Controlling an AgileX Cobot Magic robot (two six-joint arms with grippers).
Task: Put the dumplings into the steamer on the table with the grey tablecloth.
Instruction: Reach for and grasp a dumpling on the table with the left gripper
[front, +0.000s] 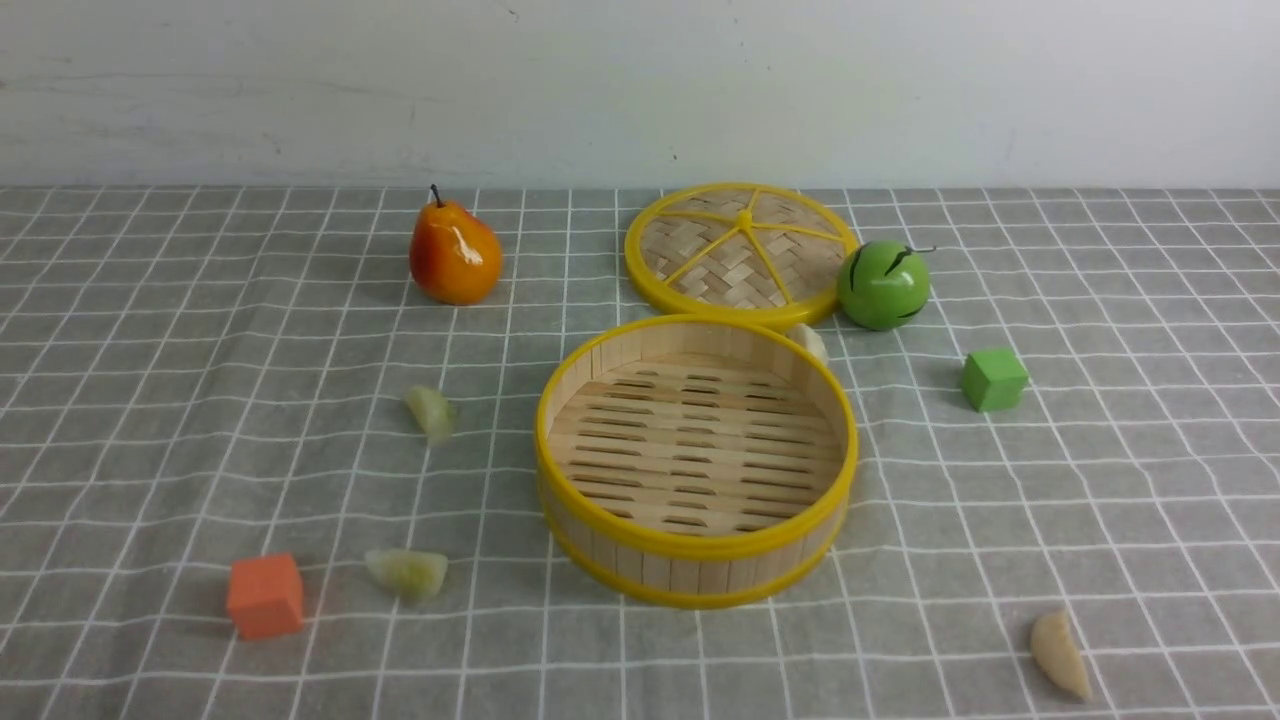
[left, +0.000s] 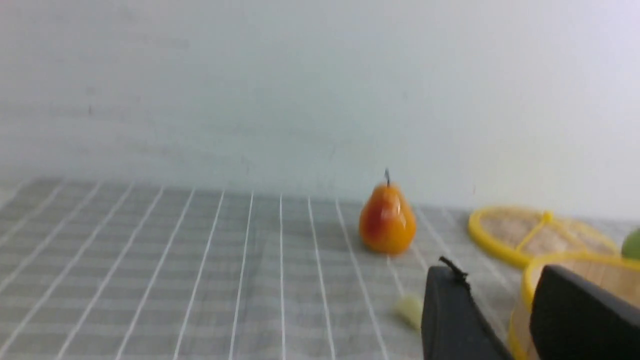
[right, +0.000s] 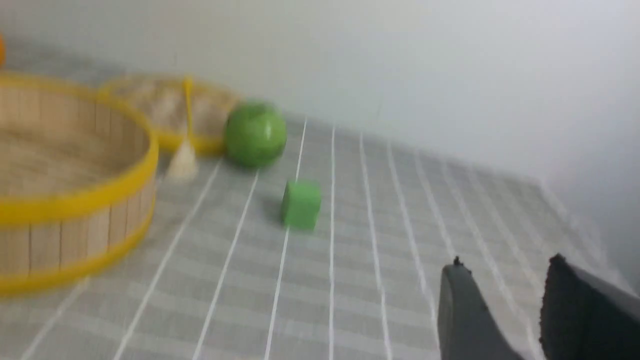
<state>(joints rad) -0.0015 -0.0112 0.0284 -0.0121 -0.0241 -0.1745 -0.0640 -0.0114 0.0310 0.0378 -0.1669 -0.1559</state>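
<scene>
Grey cloth with white grid lines is spread over the counter (front: 1100, 460), seen beyond both grippers. Nothing is held by the left gripper (left: 492, 285) or the right gripper (right: 507, 275); the fingers of each are parted. Ahead, between the two grippers, a round bamboo steamer (front: 695, 460) with yellow rims is placed, its slatted floor bare. On the left gripper's side, two pale green dumplings (front: 407, 573) are laid near an orange cube (front: 266, 596) and an orange pear (front: 456, 252). On the right gripper's side, a beige dumpling (front: 1059, 655) and, farther off, a green cube (front: 994, 379) are seen. Behind the steamer, a cream dumpling (front: 808, 342) is partly hidden near the woven lid (front: 742, 250) and green round fruit (front: 884, 285).
</scene>
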